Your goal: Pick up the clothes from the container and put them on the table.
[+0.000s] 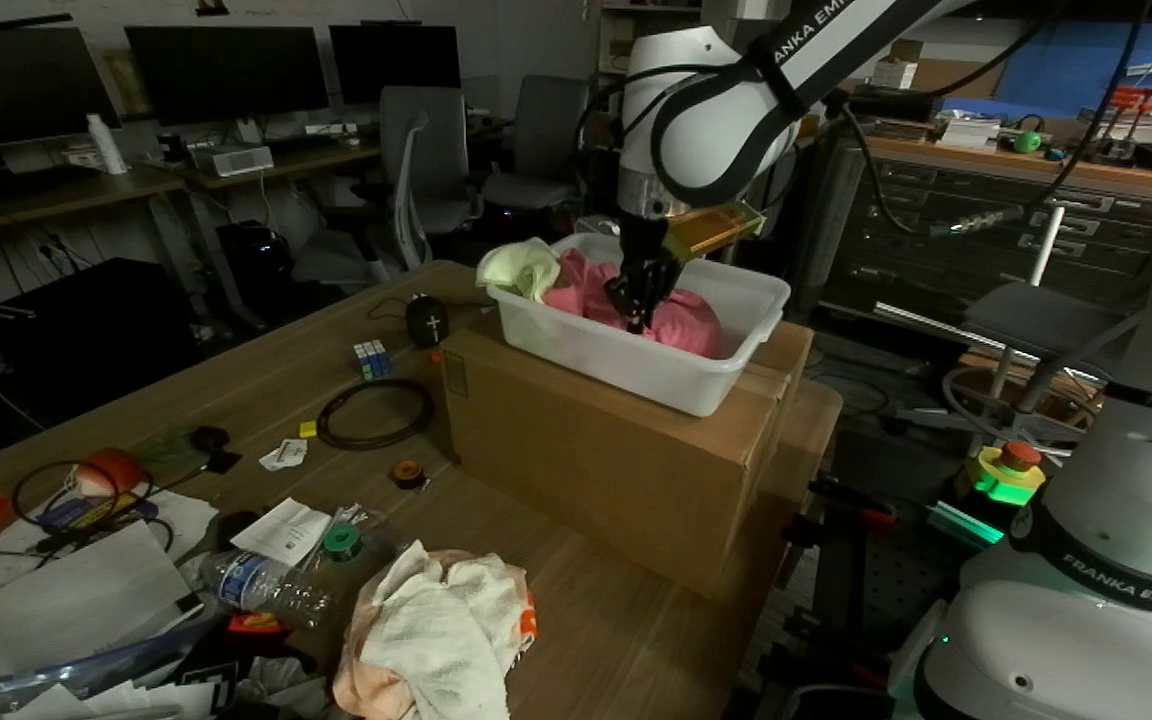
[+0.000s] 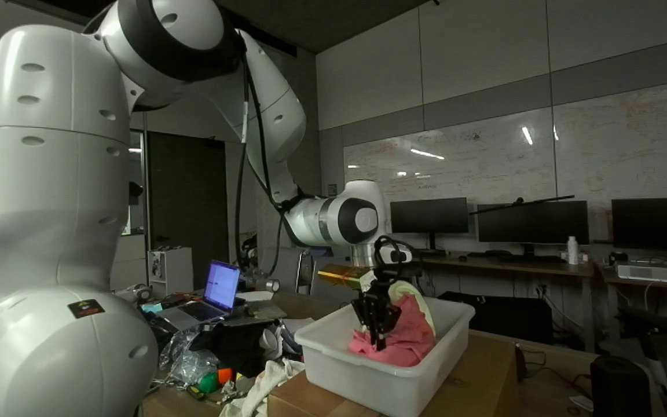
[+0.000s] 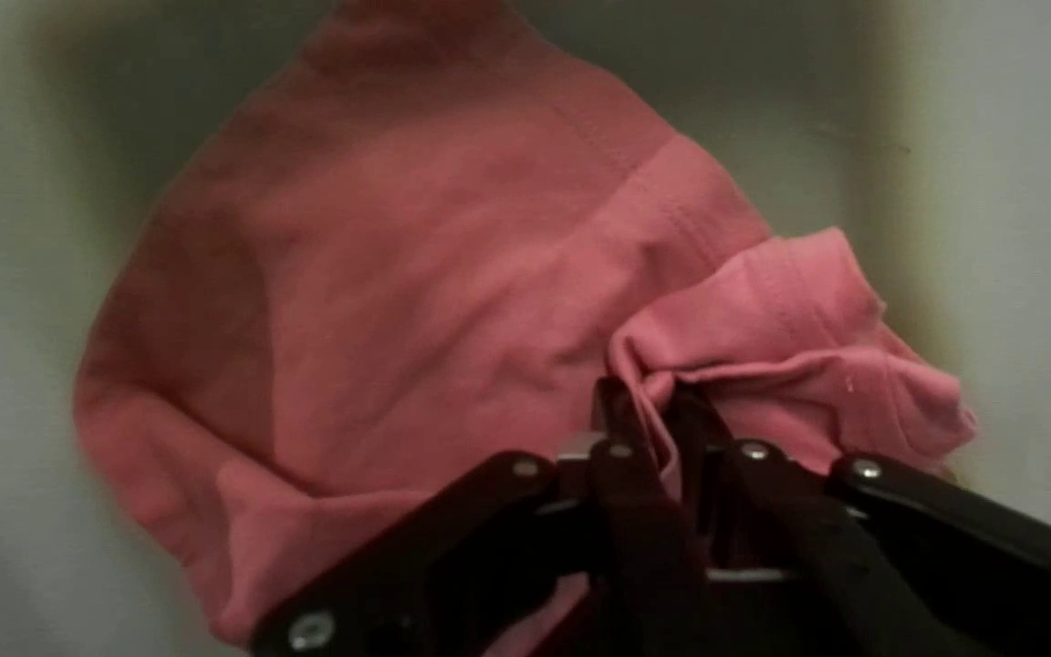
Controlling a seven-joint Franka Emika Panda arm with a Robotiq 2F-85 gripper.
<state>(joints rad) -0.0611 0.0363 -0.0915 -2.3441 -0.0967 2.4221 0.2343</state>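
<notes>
Down in tub [image 1: 596, 352], pink garment [image 3: 452, 301], pinched by end effector [image 3: 653, 401]

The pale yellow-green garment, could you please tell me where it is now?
In an exterior view, the pale yellow-green garment lies at the left end of the white tub, over its rim, just left of the pink-red garment.

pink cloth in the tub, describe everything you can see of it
The pink cloth looks soft, with stitched seams near an edge. It lies crumpled inside the white tub, heaped in loose folds, beside a pale yellow-green cloth. The gripper pinches one fold of it; the cloth's underside is hidden.
</notes>
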